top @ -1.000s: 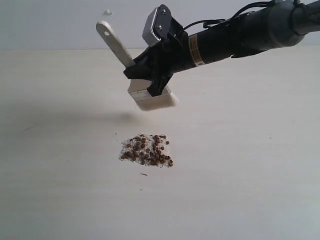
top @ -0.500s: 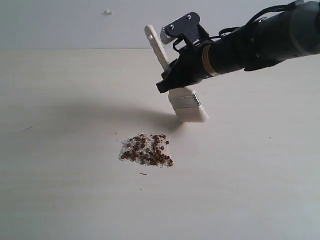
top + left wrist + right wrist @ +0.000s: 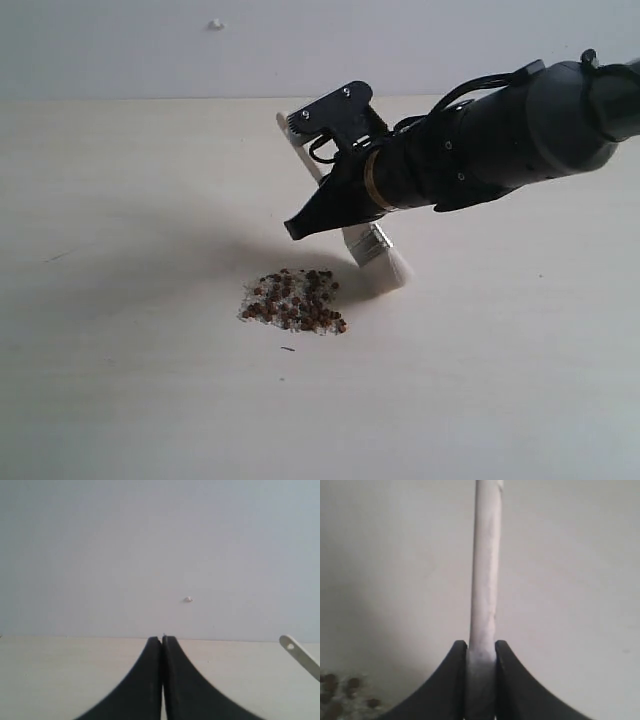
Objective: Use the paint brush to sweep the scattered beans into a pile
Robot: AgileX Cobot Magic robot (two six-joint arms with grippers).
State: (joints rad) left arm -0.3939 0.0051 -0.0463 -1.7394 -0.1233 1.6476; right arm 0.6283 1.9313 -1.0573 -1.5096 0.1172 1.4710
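left tool (image 3: 162,642) is pinched together, idle. beans (image 3: 293,301) sit bunched on the tabletop (image 3: 120,390). paint brush (image 3: 386,263), clamped in the right tool (image 3: 297,228), has dropped just right of them, probably for one tidy-up sweep.

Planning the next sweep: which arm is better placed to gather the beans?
Right: the right gripper clamps the brush, bristles down beside the beans. The left gripper is shut on nothing, with no beans in its view.
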